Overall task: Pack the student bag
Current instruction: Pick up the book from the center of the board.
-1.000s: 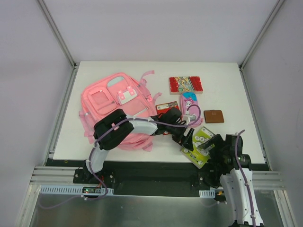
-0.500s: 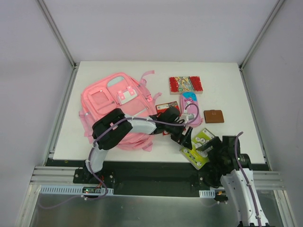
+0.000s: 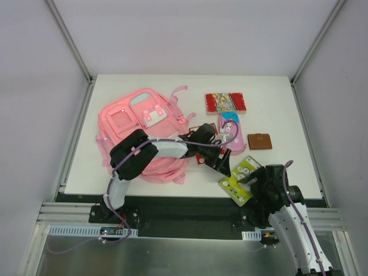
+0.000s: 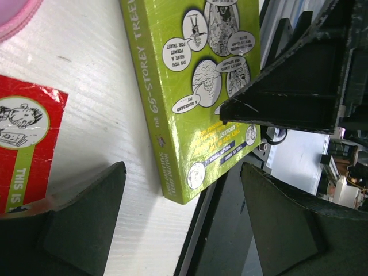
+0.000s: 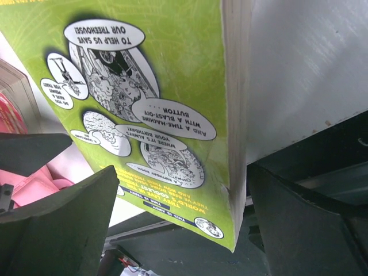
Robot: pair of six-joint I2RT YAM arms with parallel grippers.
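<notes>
The pink student bag [image 3: 135, 123] lies flat at the table's left. A green book [image 3: 238, 179] lies at the front edge with its corner overhanging; it also shows in the left wrist view [image 4: 190, 75] and the right wrist view [image 5: 144, 115]. My left gripper [image 3: 222, 167] is open and empty just above the book's left corner. My right gripper [image 3: 252, 177] is open with the book's overhanging corner between its fingers [image 5: 184, 230]; one right finger [image 4: 287, 98] rests over the cover.
A red book [image 4: 23, 149] lies partly under my left arm. A small pink pencil case [image 3: 230, 131], a brown wallet [image 3: 259, 141] and a red patterned book [image 3: 225, 102] lie on the white table [image 3: 276, 92] behind. The table's front edge and metal rail are right below the book.
My left gripper has shifted slightly to the left, staying by the green book. My right arm has shifted slightly lower and stays at the book's corner.
</notes>
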